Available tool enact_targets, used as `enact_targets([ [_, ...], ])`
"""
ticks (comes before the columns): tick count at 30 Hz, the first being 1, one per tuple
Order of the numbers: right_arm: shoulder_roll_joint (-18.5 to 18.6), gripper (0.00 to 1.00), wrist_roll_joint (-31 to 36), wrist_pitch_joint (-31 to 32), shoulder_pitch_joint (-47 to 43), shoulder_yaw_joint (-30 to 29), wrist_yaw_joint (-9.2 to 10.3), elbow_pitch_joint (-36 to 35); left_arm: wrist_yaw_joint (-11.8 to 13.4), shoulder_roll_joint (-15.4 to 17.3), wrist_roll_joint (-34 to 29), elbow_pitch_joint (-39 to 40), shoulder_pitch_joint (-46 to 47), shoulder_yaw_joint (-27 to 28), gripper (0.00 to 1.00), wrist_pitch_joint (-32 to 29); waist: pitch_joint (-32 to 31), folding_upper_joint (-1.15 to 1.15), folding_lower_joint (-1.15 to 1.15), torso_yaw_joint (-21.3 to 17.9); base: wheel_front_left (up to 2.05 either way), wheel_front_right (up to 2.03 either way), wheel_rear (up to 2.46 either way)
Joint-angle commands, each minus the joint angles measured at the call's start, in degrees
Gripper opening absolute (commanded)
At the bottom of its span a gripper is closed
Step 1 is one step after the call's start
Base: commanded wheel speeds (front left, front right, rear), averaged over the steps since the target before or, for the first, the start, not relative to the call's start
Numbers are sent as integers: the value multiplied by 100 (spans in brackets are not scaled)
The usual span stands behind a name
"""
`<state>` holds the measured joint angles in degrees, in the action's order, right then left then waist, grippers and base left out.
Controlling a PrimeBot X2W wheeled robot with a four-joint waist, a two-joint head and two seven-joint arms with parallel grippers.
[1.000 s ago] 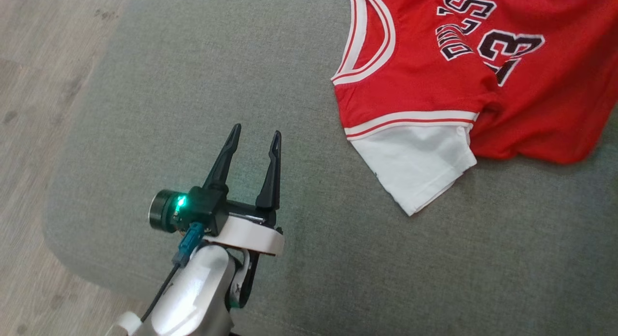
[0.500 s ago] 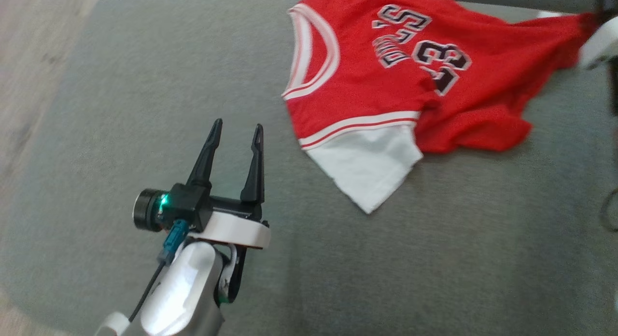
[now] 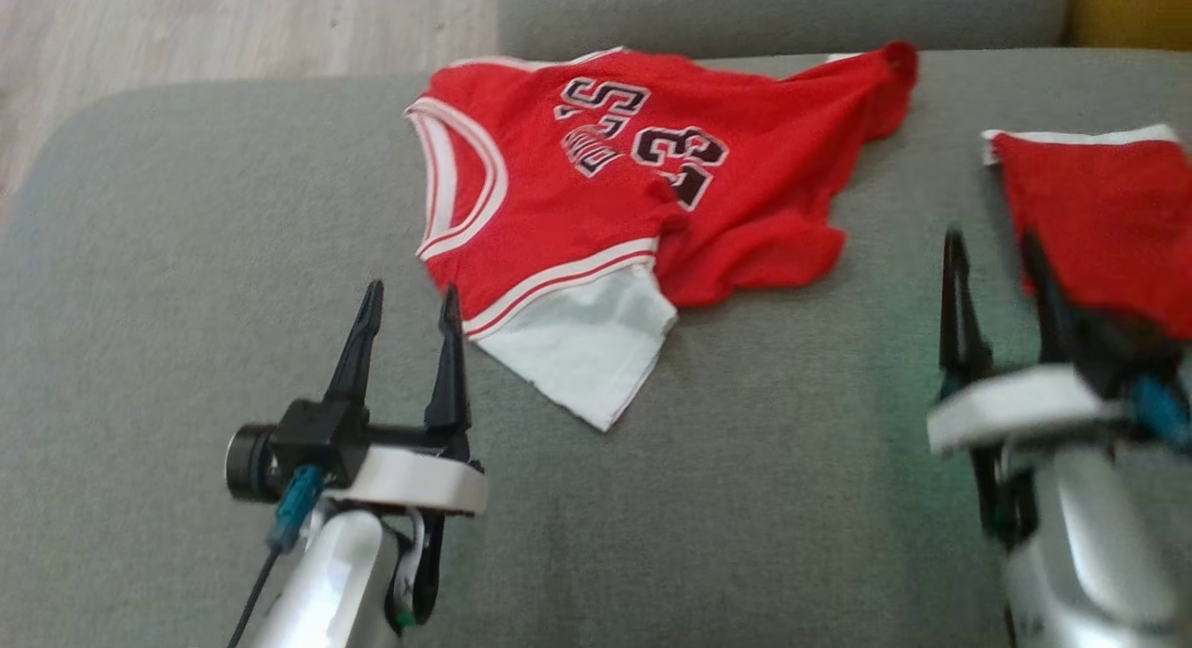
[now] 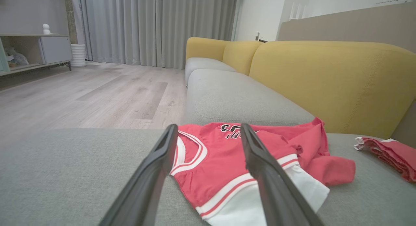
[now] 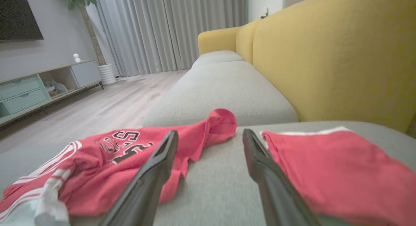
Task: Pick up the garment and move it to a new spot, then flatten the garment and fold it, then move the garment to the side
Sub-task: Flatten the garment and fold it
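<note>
The garment is a red jersey with white trim, black lettering and a white sleeve. It lies rumpled on the grey sofa seat. Short of the white sleeve, my left gripper stands open and empty. The left wrist view shows the garment just beyond the left gripper. My right gripper is open and empty too, to the right of the garment and apart from it. In the right wrist view the right gripper points past the garment's free red corner.
A second, folded red piece lies on the seat at the right, close behind my right gripper, also beside its right finger. A yellow backrest runs beyond the seat's far right corner. Wooden floor lies beyond the seat's left edge.
The head camera has swung right, bringing the right arm into view. The right gripper has let go of the garment's red corner, opened and drawn back. The left gripper stays open.
</note>
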<state>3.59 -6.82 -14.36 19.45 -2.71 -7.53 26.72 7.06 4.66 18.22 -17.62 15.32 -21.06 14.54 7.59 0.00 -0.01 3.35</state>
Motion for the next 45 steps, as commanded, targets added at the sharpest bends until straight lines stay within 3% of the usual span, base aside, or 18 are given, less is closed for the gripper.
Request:
enact_targets([
  [1, -64, 100, -83, -60, -115, 199, 4, -371, 1, 31, 19, 192, 26, 256, 100, 46, -137, 0, 1, -153, 0, 0, 0],
  [6, -69, 100, -330, -62, -808, 442, 4, -894, -28, -3, -13, 140, -161, 404, 100, 46, -189, 0, 1, -280, 0, 0, 0],
  [13, -70, 100, -384, -62, -854, 561, 4, -1183, -143, -35, -81, -177, -159, 351, 100, 18, -124, 0, 1, -331, 0, 0, 0],
  [23, -70, 100, -557, -63, -843, 672, 4, -1206, -433, -126, 183, -977, 58, -143, 100, -807, 116, 0, 1, -512, 0, 0, 0],
  [43, -71, 100, -851, -63, -704, 805, 4, -1193, -389, -173, 758, -1438, 266, -610, 100, -1959, 344, 0, 1, -1018, 0, 0, 0],
  [44, -71, 100, -859, -63, -702, 802, 4, -1184, -395, -173, 771, -1437, 254, -641, 98, -2027, 327, 0, 1, -1023, 0, 0, 0],
  [45, -71, 100, -865, -63, -704, 801, 4, -1175, -397, -173, 785, -1424, 243, -659, 48, -2065, 309, 0, 1, -1025, 0, 0, 0],
])
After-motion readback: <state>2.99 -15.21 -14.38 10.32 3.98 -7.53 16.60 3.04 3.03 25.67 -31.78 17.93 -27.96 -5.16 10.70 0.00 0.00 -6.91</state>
